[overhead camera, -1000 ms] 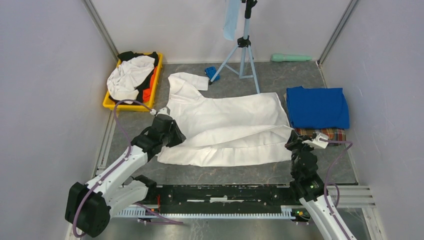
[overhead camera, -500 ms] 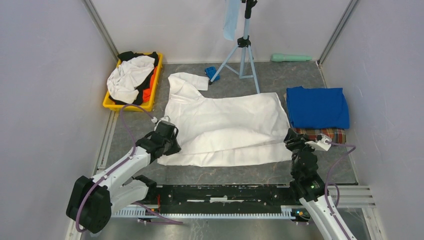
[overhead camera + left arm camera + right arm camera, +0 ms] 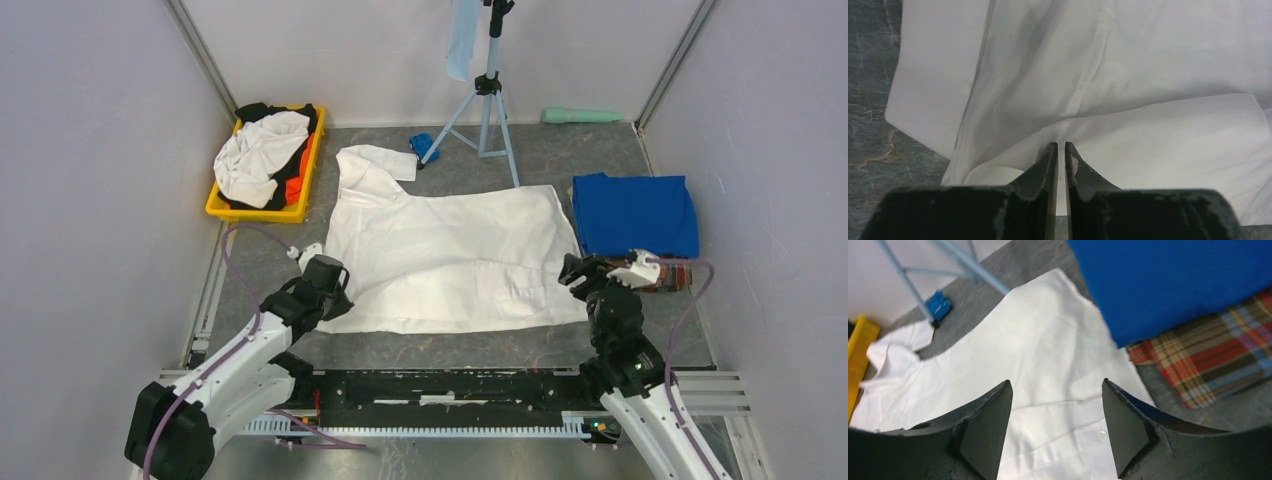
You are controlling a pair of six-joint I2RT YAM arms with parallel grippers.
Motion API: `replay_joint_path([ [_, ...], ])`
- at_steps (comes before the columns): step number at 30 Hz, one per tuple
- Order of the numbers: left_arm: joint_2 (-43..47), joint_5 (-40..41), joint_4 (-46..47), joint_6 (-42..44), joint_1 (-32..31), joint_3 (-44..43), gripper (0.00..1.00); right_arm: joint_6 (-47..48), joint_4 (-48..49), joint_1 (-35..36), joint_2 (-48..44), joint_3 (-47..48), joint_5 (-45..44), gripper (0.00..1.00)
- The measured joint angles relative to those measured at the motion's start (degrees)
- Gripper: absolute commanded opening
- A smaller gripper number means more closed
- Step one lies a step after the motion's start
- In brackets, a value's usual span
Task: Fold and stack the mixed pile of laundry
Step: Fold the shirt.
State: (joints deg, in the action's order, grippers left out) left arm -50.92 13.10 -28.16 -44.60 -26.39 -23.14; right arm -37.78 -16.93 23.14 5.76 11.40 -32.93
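A large white shirt lies spread across the middle of the table, its near part folded over. My left gripper is at the shirt's near-left corner. In the left wrist view its jaws are almost together, with nothing between them. My right gripper hangs open over the shirt's near-right edge, holding nothing. A folded royal-blue T-shirt rests on plaid cloth at the right. More of the laundry pile, white, black and orange, fills the yellow tray.
A tripod stands at the back with a pale-blue cloth hanging from it. A small bright-blue object sits by its foot. A green object lies along the back wall. Walls close in on both sides.
My right gripper went from shut to open and let go of the shirt's near-right edge. My left gripper slid toward the near edge with its jaws narrowing. The shirt's folded layer settled flatter.
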Motion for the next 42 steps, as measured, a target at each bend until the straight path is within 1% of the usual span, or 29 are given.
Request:
replay_joint_path([
  [2,2.62,0.7,-1.01,-0.72,0.0,0.11,0.26,1.66,0.63,0.0,6.32,3.45,4.52,0.7],
  [6,7.17,2.1,-2.82,-1.07,0.0,-0.7,0.31,4.5,5.01,0.0,18.56,5.03,16.35,0.68],
  [7,8.68,2.38,-2.89,-1.01,0.0,-2.78,0.4,6.38,7.5,0.07,26.69,4.15,25.29,0.68],
  [8,8.7,2.38,-2.86,-1.01,0.0,-2.84,0.42,6.51,7.5,0.07,26.86,4.04,25.83,0.68],
  [11,6.97,2.16,-3.04,0.46,0.0,-5.53,0.52,8.81,10.97,0.09,32.83,3.85,30.42,0.69],
  [12,5.77,1.81,-2.34,1.27,0.0,-6.86,0.54,9.7,12.41,0.13,35.45,3.89,31.61,0.69],
  [15,2.56,0.39,1.01,3.93,0.0,-9.6,0.54,11.82,14.73,0.44,42.1,4.28,33.62,0.69],
  [17,-1.79,-0.39,2.4,5.31,0.0,-12.52,0.53,12.76,16.55,0.52,45.99,5.35,34.71,0.69],
  [23,-21.92,-3.85,6.51,8.48,0.0,-23.91,0.5,14.71,24.52,0.52,57.9,13.16,36.87,0.69],
  [28,-34.95,-6.34,9.29,9.73,-0.04,-29.05,0.48,16.44,30.32,0.57,69.96,18.93,37.03,0.68],
  [32,-43.04,-8.13,9.75,10.03,-0.04,-31.52,0.47,17.11,31.67,0.57,78.05,19.58,38.16,0.68],
  [36,-45.4,-8.76,9.4,10.54,-0.07,-31.36,0.46,17.46,34.07,0.66,78.51,17.62,37.9,0.68],
  [39,-44.0,-8.63,10.62,10.51,-0.15,-29.31,0.46,17.42,35.1,0.76,75.89,14.64,36.72,0.68],
  [42,-40.98,-8.48,12.24,10.43,-0.63,-25.49,0.46,16.92,36.13,0.9,72.11,10.75,35.85,0.68],
])
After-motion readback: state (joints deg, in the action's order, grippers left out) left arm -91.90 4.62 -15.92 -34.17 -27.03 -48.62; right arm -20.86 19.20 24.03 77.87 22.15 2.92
